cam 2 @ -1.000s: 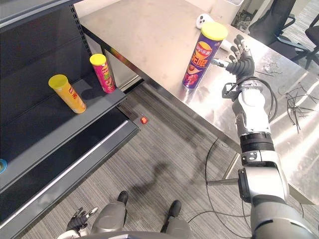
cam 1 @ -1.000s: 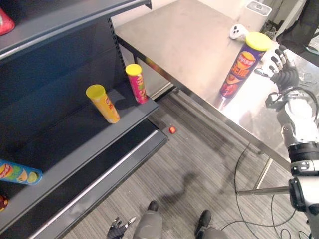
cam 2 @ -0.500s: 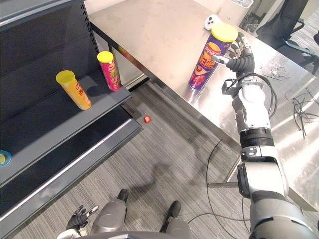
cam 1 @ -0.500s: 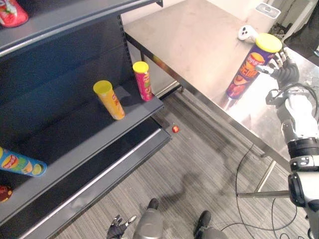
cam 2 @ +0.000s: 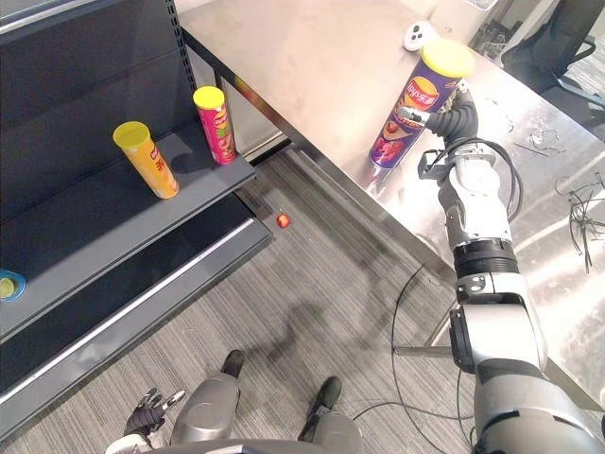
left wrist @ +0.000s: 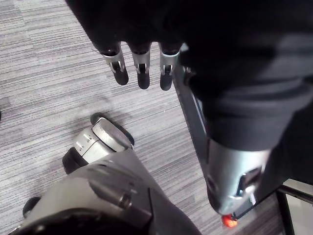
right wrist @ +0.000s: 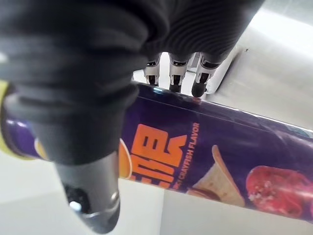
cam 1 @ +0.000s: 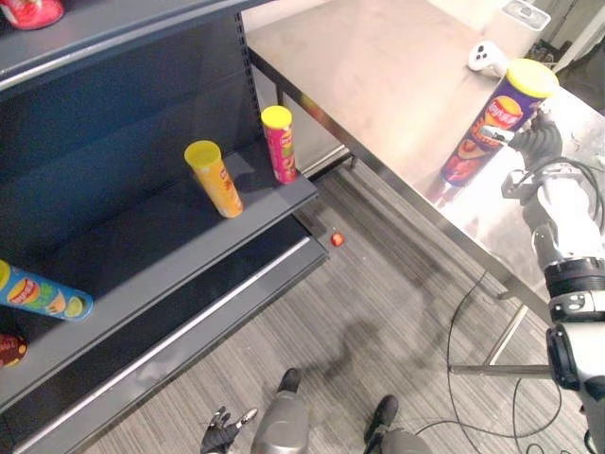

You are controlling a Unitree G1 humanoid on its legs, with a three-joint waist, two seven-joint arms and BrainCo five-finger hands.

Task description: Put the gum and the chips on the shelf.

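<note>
The purple chips can (cam 1: 487, 123) stood upright on the table (cam 1: 378, 76), near its edge. The right hand (cam 2: 452, 123) clasped it, fingers (right wrist: 176, 74) behind, thumb in front. The left hand (cam 1: 222, 437) hung low, fingers relaxed.

Bright room light; strong glare on steel table (cam 1: 378, 66); shelf (cam 1: 142, 241) recesses dim.

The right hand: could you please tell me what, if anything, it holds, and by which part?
The right hand grips the purple chips can by its upper half, below the yellow lid; the can stands on the table.
</note>
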